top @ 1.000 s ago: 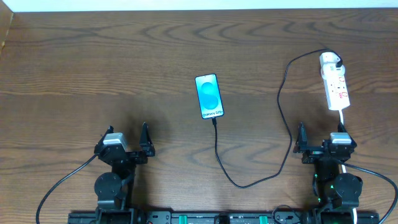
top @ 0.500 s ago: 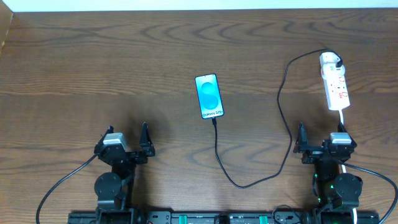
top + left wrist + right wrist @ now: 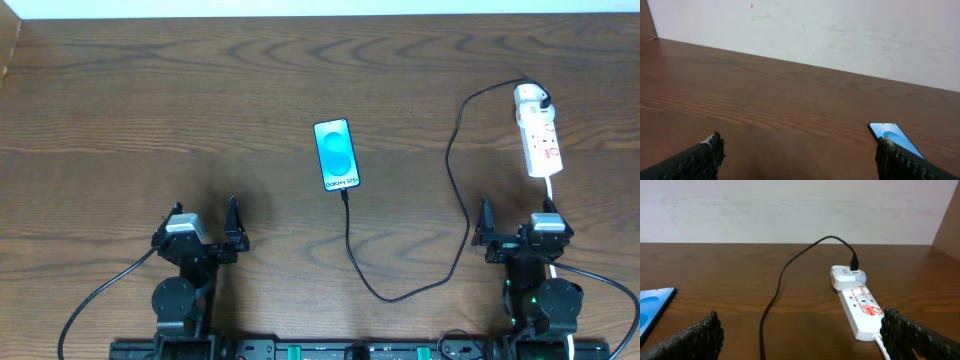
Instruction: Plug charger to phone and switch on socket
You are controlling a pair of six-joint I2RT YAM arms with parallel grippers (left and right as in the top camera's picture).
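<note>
Your left claw (image 3: pixel 205 212) sits low over the near left part of the surface (image 3: pixel 150 110), with its two fingers spread wide and nothing between them. Your right claw (image 3: pixel 517 214) is at the near right, its fingers just as wide apart and also holding nothing.

The phone (image 3: pixel 336 154) lies flat near the middle of the surface, screen up and lit blue, with its long side running away from you. It is well apart from both claws. In the left wrist view its far end and much of its screen show, just beside the right finger.

The charger (image 3: pixel 452 160) meets the phone's near edge with its tip. You cannot tell from these views whether the tip is fully seated. From there the black cable runs toward you, curves right in a loose loop between the two arms, and climbs past the right claw's left side. It then arches over to the far right.

There it ends in a small black plug that goes into a white adapter (image 3: pixel 847 276). The adapter sits on the far end of the socket (image 3: pixel 540 140).

The socket lies flat at the far right, just beyond the right claw, with red markings on its top. The switch position is too small to read. Its white cord (image 3: pixel 881 345) leaves the near end and runs back beside the right claw's right finger.
</note>
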